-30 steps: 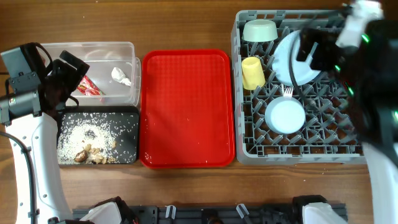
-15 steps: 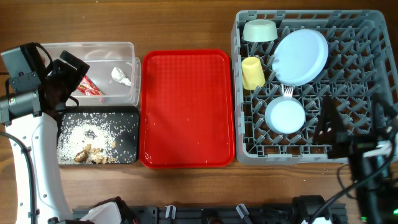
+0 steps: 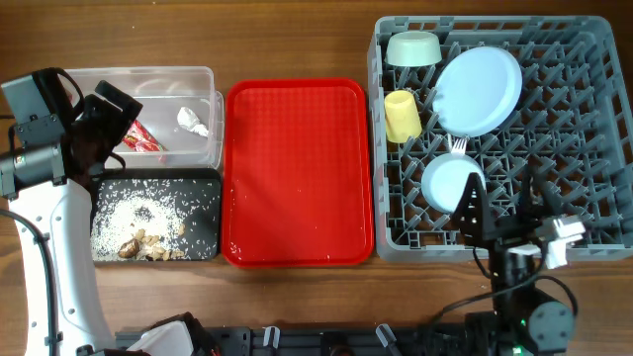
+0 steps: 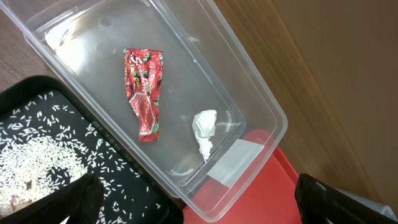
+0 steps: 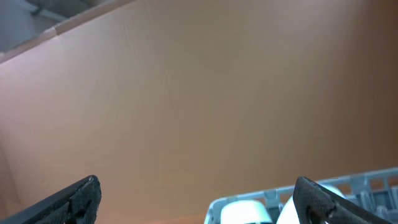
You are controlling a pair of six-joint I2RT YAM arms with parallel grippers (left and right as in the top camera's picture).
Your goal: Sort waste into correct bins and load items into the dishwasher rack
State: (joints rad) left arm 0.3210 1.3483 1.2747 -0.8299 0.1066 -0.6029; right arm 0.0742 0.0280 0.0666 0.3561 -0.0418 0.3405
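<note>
Standing off at rack's (image 3: 377, 148) near edge, withdrawn from over plate (image 3: 480, 91): right gripper (image 3: 502, 213), jaws spread, empty. Within rack: plate, cup (image 3: 401, 117), green bowl (image 3: 413, 47), blue bowl (image 3: 453, 183), fork (image 3: 457, 145). Far left of rack: wrapper (image 4: 144, 93), scrap (image 4: 204, 127) in tub (image 4: 261, 106); left gripper (image 3: 117, 111), jaws apart, empty. Loading apparently finished.

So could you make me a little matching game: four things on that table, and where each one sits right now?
Things:
1 red wrapper
2 rice grains
3 pale green bowl
4 small blue bowl

Places:
A black tray
B dishwasher rack, far left corner
C clear tub
D rack, near side of the large plate

Pairs: 1-C, 2-A, 3-B, 4-D
</note>
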